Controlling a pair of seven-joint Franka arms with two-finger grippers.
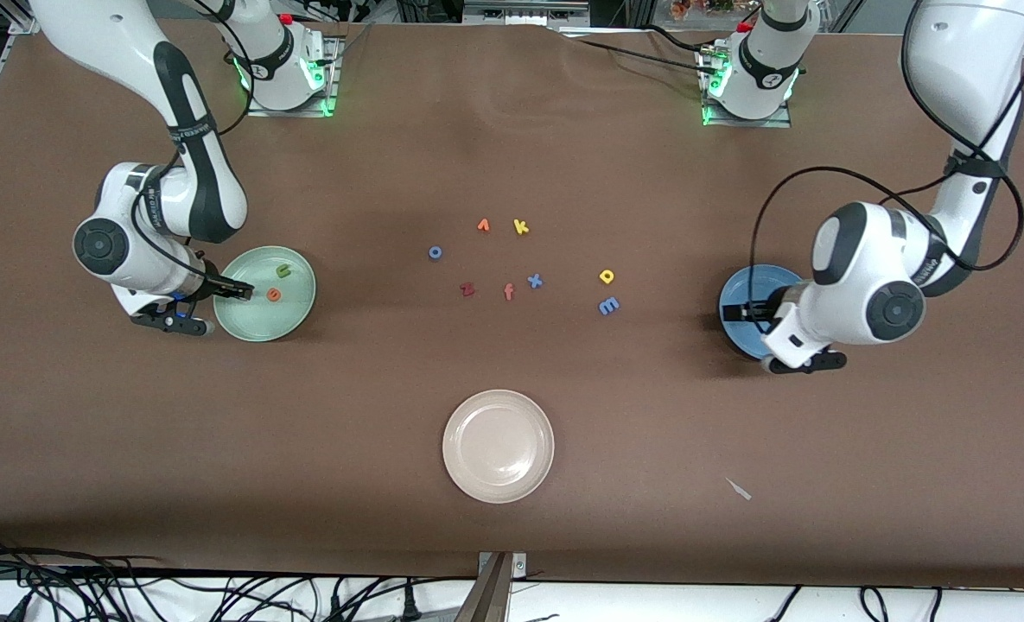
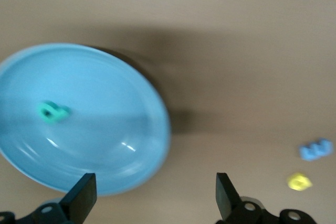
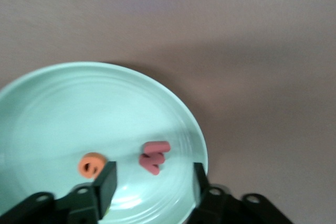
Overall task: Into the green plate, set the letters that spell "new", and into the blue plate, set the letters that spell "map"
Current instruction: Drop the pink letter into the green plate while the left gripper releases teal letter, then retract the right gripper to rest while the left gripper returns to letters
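Now salmon-red "w" in green plate

- A brown, matte sheet covers the counter, lightly creased toward the edge where the bases stand.
- Green lights glow at the two mounting plates along that edge.
- Black cables lie tangled on a pale strip below the counter's nearest edge.
- A metal bracket sits at the middle of that edge.
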